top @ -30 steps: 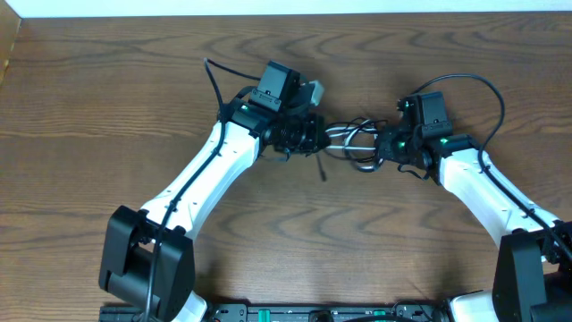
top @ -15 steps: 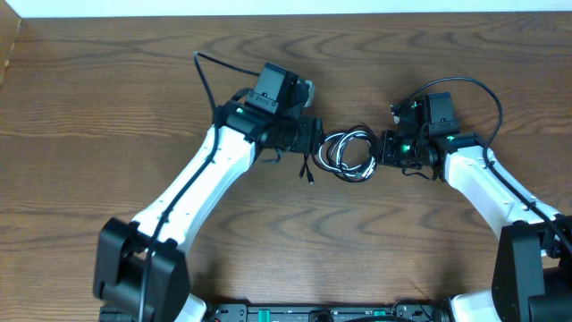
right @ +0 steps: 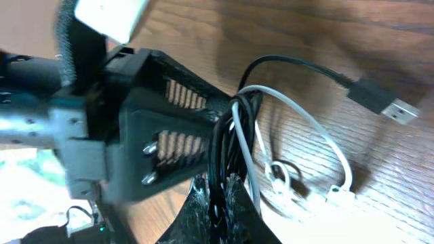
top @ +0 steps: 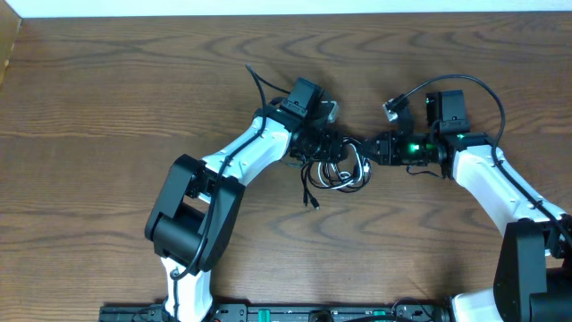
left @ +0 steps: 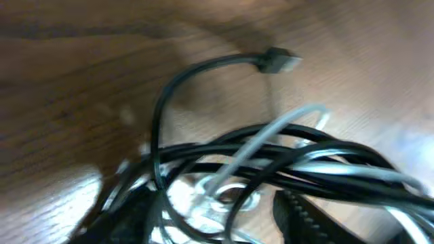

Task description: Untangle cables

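Note:
The cables, one black and one white, lie tangled in small loops between my two grippers. In the overhead view my left gripper sits over the bundle's left side. Its toothed finger stands well apart from the other, so it is open with strands crossing the gap. The black cable's small plug sticks out free above the white cable. My right gripper is shut on black strands of the bundle. A black USB plug and a white plug hang loose.
The wooden table carries nothing else. A loose black cable end trails toward the front. The left gripper's body fills the left of the right wrist view, very close to my right fingers.
The left gripper was shut a second ago, opened, and moved right onto the bundle. The loops shifted slightly. The right gripper stayed shut on the cables and turned markedly.

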Controlling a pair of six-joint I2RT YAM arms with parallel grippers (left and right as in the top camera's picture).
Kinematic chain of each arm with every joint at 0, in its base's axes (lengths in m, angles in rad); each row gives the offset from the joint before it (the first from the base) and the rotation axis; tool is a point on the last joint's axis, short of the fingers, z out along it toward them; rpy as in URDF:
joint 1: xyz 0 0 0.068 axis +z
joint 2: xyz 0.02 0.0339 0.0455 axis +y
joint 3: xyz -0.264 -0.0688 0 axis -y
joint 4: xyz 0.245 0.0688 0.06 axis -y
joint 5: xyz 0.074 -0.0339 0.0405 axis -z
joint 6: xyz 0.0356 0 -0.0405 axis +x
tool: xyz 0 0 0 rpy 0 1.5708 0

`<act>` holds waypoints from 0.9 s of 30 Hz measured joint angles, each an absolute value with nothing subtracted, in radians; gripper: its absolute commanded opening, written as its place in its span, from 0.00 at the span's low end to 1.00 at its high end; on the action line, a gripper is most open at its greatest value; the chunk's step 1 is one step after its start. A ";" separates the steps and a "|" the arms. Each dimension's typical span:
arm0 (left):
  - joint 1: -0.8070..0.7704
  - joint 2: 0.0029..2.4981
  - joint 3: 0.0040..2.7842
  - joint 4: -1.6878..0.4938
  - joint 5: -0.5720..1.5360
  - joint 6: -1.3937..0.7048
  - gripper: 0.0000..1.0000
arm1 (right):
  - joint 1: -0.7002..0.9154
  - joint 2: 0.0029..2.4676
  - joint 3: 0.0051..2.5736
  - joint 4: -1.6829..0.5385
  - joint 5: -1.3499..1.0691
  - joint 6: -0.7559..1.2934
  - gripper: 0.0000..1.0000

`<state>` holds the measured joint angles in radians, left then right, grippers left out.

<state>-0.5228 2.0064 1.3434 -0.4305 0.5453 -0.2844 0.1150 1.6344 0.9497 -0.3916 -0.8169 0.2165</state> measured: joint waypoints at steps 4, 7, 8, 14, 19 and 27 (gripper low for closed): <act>-0.528 2.012 1.343 -0.432 0.455 -0.292 0.40 | 0.115 1.634 0.949 -0.339 -0.843 0.242 0.01; -0.548 2.014 1.343 -0.429 0.361 -0.292 0.13 | 0.115 1.634 0.949 -0.271 -0.873 0.297 0.01; -0.561 2.015 1.343 -0.429 0.317 -0.294 0.08 | 0.115 1.634 0.949 -0.260 -0.882 0.318 0.01; -0.558 2.008 1.343 -0.462 0.159 -0.315 0.07 | 0.115 1.636 0.949 -0.384 -0.635 0.414 0.01; -0.532 1.768 1.343 -0.509 0.219 -0.318 0.07 | 0.115 1.636 0.949 -0.403 -0.420 0.433 0.29; -0.519 1.464 1.354 -0.488 0.479 -0.317 0.07 | 0.112 1.636 0.968 -0.356 -0.733 0.157 0.62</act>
<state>-0.5190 1.4635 1.3537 -0.4877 0.4789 -0.3168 0.1123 1.6360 0.9684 -0.3557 -0.7330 0.1574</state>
